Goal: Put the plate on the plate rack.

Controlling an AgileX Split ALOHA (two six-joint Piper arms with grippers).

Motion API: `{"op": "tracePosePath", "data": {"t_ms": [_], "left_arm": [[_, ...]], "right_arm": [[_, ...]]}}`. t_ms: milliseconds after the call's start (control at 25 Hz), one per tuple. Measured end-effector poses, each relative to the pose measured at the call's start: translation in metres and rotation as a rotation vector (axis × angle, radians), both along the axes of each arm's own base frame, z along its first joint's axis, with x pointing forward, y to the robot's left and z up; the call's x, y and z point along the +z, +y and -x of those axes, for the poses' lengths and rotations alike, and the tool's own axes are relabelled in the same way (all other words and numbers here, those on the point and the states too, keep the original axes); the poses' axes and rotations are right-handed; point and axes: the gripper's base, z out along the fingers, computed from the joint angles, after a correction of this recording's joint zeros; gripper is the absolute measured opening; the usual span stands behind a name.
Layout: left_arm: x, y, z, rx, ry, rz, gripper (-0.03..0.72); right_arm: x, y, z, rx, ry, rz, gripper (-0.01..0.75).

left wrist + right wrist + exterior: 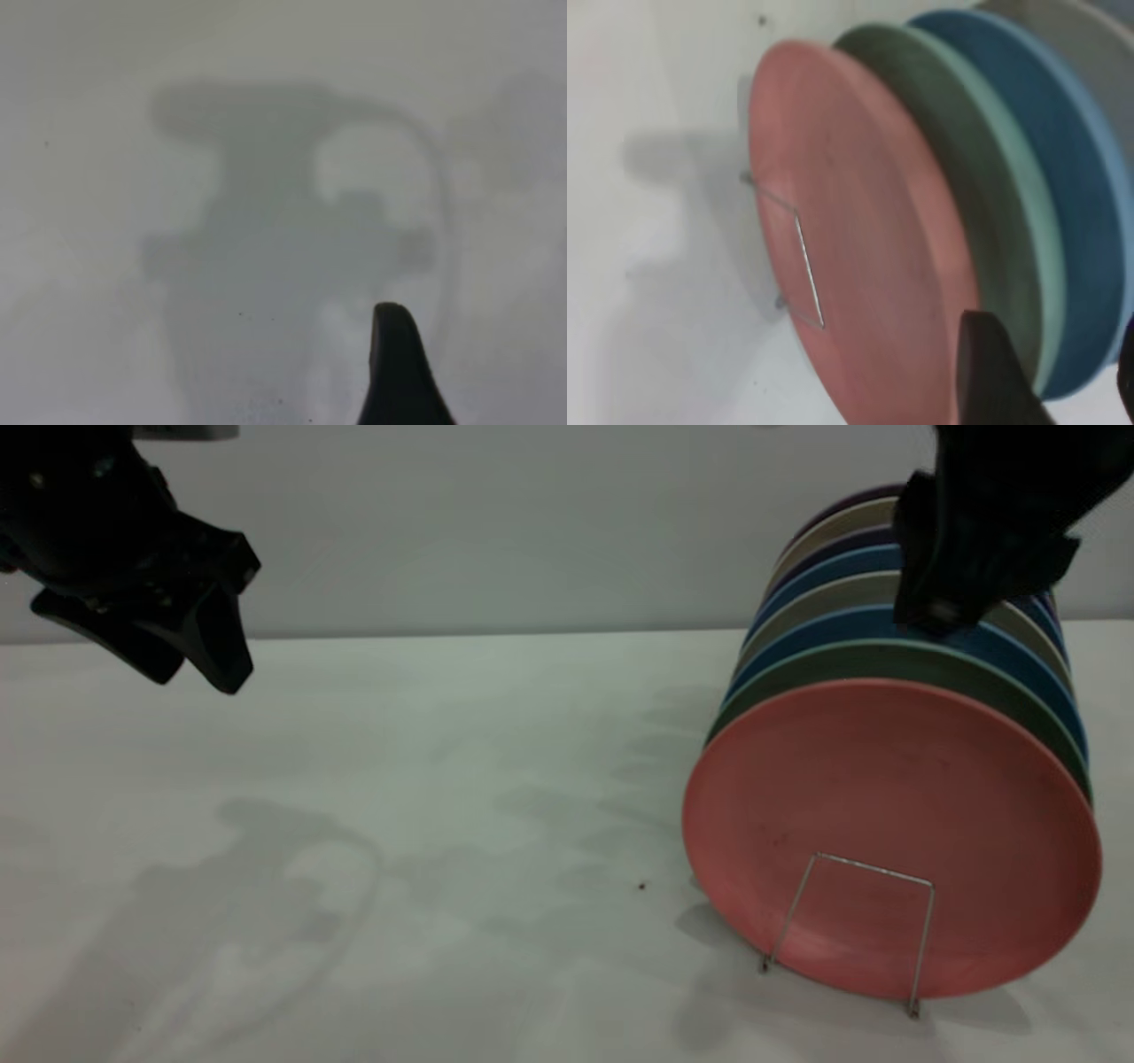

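Note:
The salmon-pink plate (886, 797) stands on edge at the front of a row of upright plates, leaning back on a teal-green plate (930, 660). A wire loop of the plate rack (873, 868) stands in front of its lower part. The plate (859, 230) and the rack wire (804, 257) also show in the right wrist view. My right gripper (939, 611) is open and hovers over the top rims of the plates farther back, not touching the pink plate; it also shows in its wrist view (1059, 372). My left gripper (190, 673) is open and empty, raised at the far left.
Behind the pink plate stand the teal-green plate (957, 159), a blue plate (1045, 150) and several more blue, grey and purple plates (842, 540). The white table (399, 824) stretches left of the rack. A grey wall stands behind it.

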Motion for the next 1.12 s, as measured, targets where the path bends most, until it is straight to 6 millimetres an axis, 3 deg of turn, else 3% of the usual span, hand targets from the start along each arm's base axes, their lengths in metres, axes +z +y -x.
{"op": "tracePosePath", "data": {"t_ms": [280,480,800,1120], "left_arm": [[0.05,0.003,0.015,-0.034,-0.15,0.018,0.485],[0.088,0.007,0.032,-0.037,-0.252,0.037,0.485],[0.127,0.013,0.065,-0.043,-0.305,0.051,0.485],[0.156,0.02,0.102,-0.037,-0.328,0.066,0.485]], "right_arm": [[0.022,-0.043,-0.008,-0.228,-0.016,-0.153,0.365],[0.051,-0.064,0.004,-0.298,-0.05,-0.302,0.365],[0.095,-0.09,0.046,-0.345,-0.125,-0.46,0.35],[0.124,-0.105,0.1,-0.324,-0.161,-0.534,0.322]]}}
